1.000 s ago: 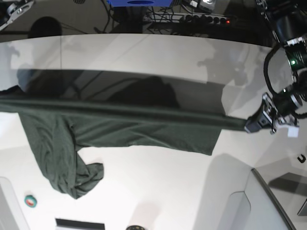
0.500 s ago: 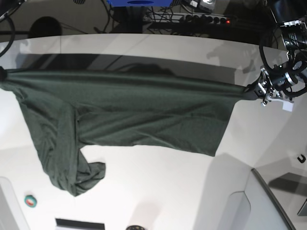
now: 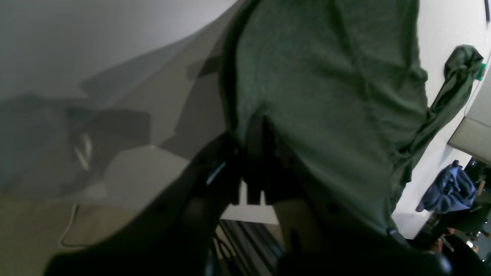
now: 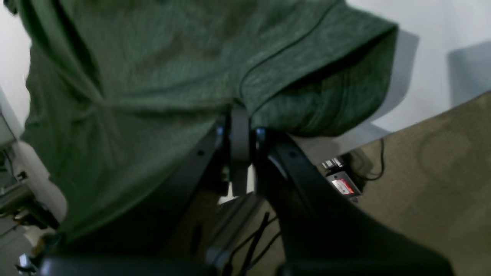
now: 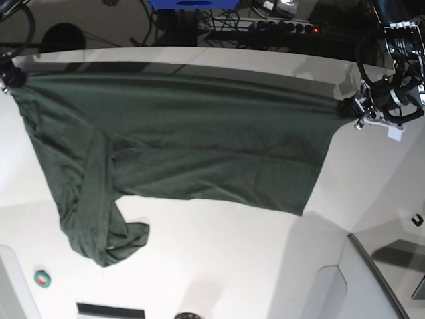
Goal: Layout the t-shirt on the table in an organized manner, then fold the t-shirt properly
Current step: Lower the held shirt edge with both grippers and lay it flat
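Observation:
The dark green t-shirt is stretched taut across the white table, its upper edge running straight between my two grippers near the far edge. My left gripper, on the base view's right, is shut on the t-shirt's right corner. In the left wrist view, the left gripper pinches the t-shirt. My right gripper, at the far left, is shut on the other corner. The right wrist view shows the right gripper clamping the t-shirt at a hem. One sleeve lies bunched at the lower left.
A grey angled panel fills the table's near right corner. A small green roll and a dark bar lie at the near left. A small black hook is at the right edge. Cables and a power strip lie behind the table.
Both grippers have carried the t-shirt's taut edge toward the table's far side. The cloth has opened from a narrow band into a broad sheet.

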Motion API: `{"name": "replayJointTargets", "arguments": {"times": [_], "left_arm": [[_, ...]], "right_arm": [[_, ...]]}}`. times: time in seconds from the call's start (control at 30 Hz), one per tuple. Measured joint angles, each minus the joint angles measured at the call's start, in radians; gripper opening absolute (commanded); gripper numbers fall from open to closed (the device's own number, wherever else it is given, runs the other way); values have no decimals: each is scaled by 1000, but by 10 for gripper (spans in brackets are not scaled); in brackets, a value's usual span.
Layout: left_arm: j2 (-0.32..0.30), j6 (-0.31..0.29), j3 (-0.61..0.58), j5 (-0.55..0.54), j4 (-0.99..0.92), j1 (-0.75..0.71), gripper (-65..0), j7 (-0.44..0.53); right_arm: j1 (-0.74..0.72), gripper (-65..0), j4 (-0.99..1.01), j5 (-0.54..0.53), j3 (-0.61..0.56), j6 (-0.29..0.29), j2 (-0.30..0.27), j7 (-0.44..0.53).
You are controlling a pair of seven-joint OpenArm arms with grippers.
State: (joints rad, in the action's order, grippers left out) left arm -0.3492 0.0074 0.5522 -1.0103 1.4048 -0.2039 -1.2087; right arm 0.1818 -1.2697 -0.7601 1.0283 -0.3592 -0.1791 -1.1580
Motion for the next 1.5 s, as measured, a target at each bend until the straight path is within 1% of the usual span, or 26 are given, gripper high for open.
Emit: {"name": "replayJointTargets", "arguments": {"times": [0.33,0.47,0.57,0.63,0.73,0.9,0.93,0.97,1.07,1.1,1.13,1.2,1.33,1.4,1.5], "left_arm": [[1,0,0,-3,0,-87,-650,8],[19,0,3,0,0,-110,-650,11],[28,1,3,1,0,-113,-650,11],[28,0,2,-3,0,-111,-650,11],[29,0,2,-3,0,-110,-650,11],[28,1,3,-3,-2,-110,-650,11],[28,1,3,-3,-2,-110,-650,11],[28,1,3,-3,-2,-111,-650,11],[31,4,4,1,-1,-124,-650,13],[36,4,5,1,-2,-127,-638,12],[41,4,5,1,-2,-130,-619,12],[48,5,5,2,-6,-132,-576,11],[45,4,7,0,-6,-132,-495,12],[45,5,7,1,-6,-136,-469,12],[45,5,8,1,-6,-143,-446,12]], "right_arm": [[0,-650,14,1,-1,1,-3,7],[-5,-650,28,-2,-1,2,-6,12],[-24,-650,68,18,-1,3,-27,7],[-32,-650,90,57,-1,3,-36,18],[-36,-650,97,96,2,3,-27,14],[-40,-645,97,98,2,3,-24,14],[-42,-629,97,99,2,3,-25,11],[-42,-597,97,98,2,3,-25,10],[-43,-440,97,100,2,3,-25,11],[-43,-398,97,100,2,3,-25,11],[-42,-381,97,100,2,3,-25,11],[-43,-380,97,99,2,3,-25,11],[-42,-371,97,99,5,3,-25,11],[-41,-371,97,99,6,3,-25,9],[-42,-371,97,99,45,3,-24,-35]]}}
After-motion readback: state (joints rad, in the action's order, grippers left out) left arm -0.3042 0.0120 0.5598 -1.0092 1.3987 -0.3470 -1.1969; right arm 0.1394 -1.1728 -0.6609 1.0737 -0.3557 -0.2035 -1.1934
